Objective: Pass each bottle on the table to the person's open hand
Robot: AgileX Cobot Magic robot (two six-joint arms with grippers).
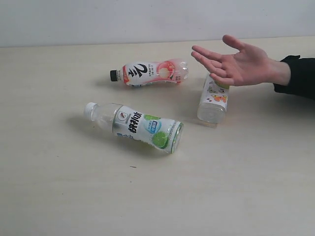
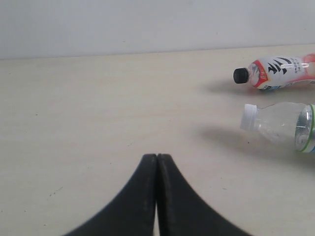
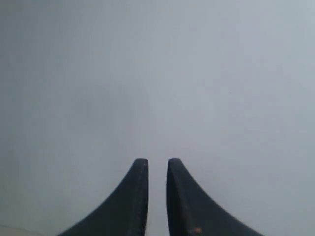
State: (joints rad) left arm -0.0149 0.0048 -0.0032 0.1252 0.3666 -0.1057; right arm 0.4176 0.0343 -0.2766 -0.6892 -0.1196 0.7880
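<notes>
Now my left claw is clenched empty, my right claw barely parted. The pink bottle, lime bottle and third bottle lie on the tabletop; the open hand waits palm-up to receive.

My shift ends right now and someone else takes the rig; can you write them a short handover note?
Left tool: shut, empty, over the table, facing the pink-and-white bottle and the lime bottle.
Right tool: tips slightly apart, empty, facing a blank grey surface.
Both of those bottles lie on their sides. A third bottle lies partly under the person's open hand, which is palm up and empty.
Done: no bottle is in the hand.
Left: hand over all three visible bottles.
</notes>
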